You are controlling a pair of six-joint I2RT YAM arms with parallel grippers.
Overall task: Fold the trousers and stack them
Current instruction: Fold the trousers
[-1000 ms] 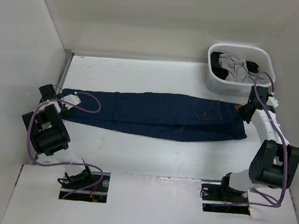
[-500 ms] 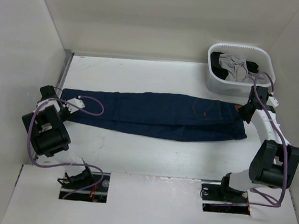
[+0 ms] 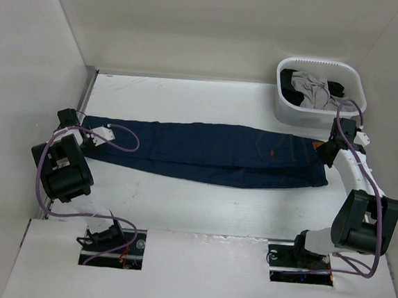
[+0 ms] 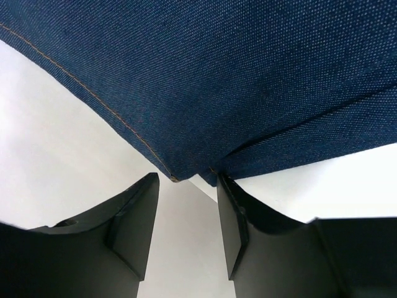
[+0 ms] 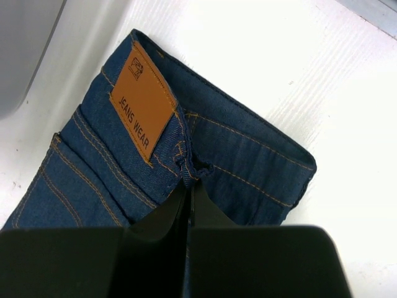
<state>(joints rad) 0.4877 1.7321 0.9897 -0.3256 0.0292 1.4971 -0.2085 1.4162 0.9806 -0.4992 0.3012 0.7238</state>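
Note:
The trousers (image 3: 206, 152) are dark navy jeans lying flat across the table, folded lengthwise, with the waist to the right. Their tan patch (image 3: 273, 153) shows near the waistband and reads "JEANS WEAR" in the right wrist view (image 5: 141, 102). My left gripper (image 3: 87, 141) is at the leg hems on the left. In the left wrist view it (image 4: 186, 186) is open, and the hem corner of the jeans (image 4: 217, 81) lies at its fingertips. My right gripper (image 3: 322, 149) is at the waist end. In the right wrist view it (image 5: 189, 183) is shut on a fold of the waistband (image 5: 192, 167).
A white basket (image 3: 286, 113) stands at the back right, just behind my right arm. It holds a light grey garment (image 3: 310, 89) and a black garment (image 3: 291, 96). White walls close in the table at the left, back and right.
My left arm has shifted slightly right at the leg hems. My right wrist has hardly moved. The jeans lie as before.

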